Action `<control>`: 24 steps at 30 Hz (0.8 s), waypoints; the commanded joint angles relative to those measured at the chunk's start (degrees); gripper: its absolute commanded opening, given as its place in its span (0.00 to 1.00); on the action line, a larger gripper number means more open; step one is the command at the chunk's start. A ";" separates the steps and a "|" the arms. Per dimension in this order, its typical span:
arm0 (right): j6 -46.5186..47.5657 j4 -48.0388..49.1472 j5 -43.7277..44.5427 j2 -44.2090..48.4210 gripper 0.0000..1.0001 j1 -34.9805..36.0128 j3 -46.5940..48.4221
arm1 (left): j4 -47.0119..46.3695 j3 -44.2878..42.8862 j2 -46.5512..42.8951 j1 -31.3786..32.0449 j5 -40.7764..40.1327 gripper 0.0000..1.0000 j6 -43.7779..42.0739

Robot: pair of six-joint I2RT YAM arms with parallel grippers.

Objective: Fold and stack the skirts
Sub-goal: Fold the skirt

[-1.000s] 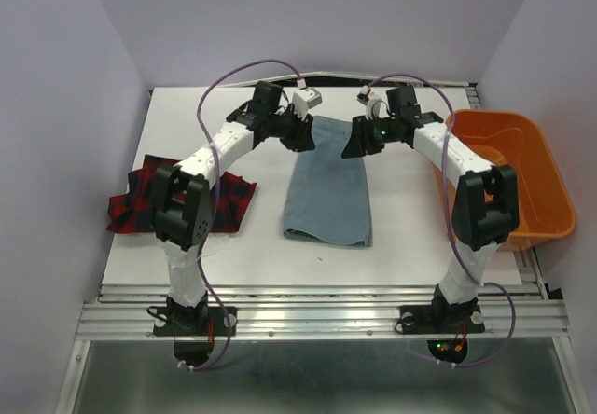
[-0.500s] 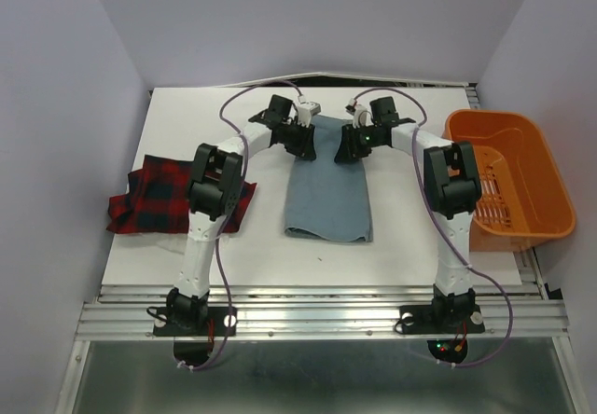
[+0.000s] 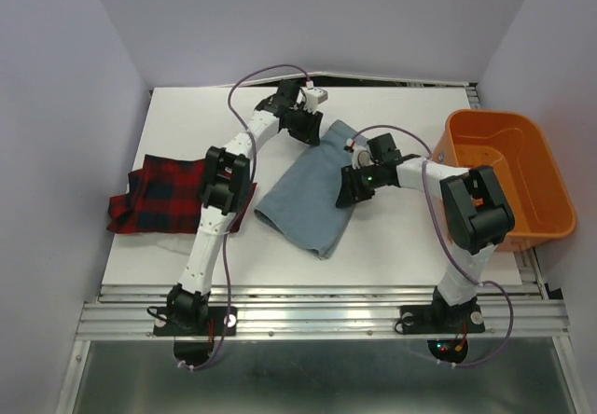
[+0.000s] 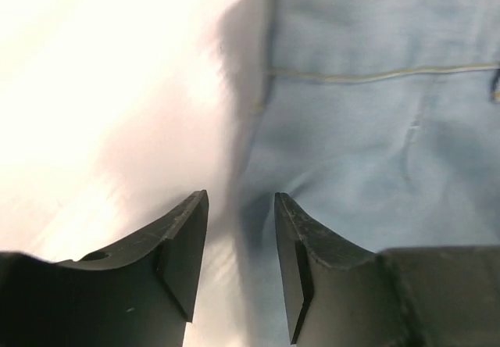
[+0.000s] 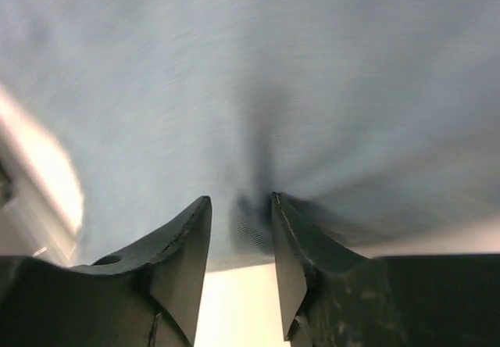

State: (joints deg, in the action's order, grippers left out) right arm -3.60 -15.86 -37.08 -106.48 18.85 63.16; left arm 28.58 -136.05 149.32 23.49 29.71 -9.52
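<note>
Standing by the table, I lose a good deal behind the arms themselves. The left arm's forearm crosses the right end of the red-and-black plaid skirt, so that edge is covered. From above, both sets of fingertips are dark lumps against dark housings and tell me nothing.

The wrist cameras help more. The right gripper has its black fingers part open at the denim skirt. Cloth bunches into the narrow gap and puckers fan out from it, though the weave around them is smeared with blur. The left gripper straddles the skirt's edge, with bare white table on one side of the gap and blue cloth on the other. Its fingers sit close together, but I cannot tell whether they pinch the cloth or only bracket it.

The denim skirt lies mid-table, slanting from the far end at the left gripper down toward the near edge. The right gripper is at its right edge. It is a soft, pale blue, fairly heavy cloth, a long tapering panel with a rounded near end, and a straight line of yellowish stitching runs across it. The plaid skirt sits close beside it at the left edge, rumpled and roughly rectangular. At the right, part of the right arm overlaps the glossy orange tub, a rounded plastic trough.
</note>
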 commanded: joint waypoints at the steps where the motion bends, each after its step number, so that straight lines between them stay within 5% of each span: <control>1: -6.16 -3.83 -7.83 4.95 0.45 5.14 0.81 | -3.17 7.88 -14.99 -0.63 0.34 0.51 -2.79; 11: 4.72 -7.61 4.81 -7.22 0.51 -2.77 32.98 | -9.16 46.80 -49.27 -0.11 -2.65 0.51 -0.24; 18: 14.04 -9.63 9.65 -20.95 0.56 -2.77 46.61 | -2.04 58.86 -51.14 5.68 -3.52 0.50 -2.08; 24: 16.16 -8.93 9.65 -25.18 0.57 -2.77 45.31 | -2.83 64.24 -50.27 10.61 -4.75 0.49 -2.35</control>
State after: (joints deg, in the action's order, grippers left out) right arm 8.88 -24.01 -28.86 -131.70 15.79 107.90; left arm 24.60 -72.25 100.14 32.29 25.41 -10.70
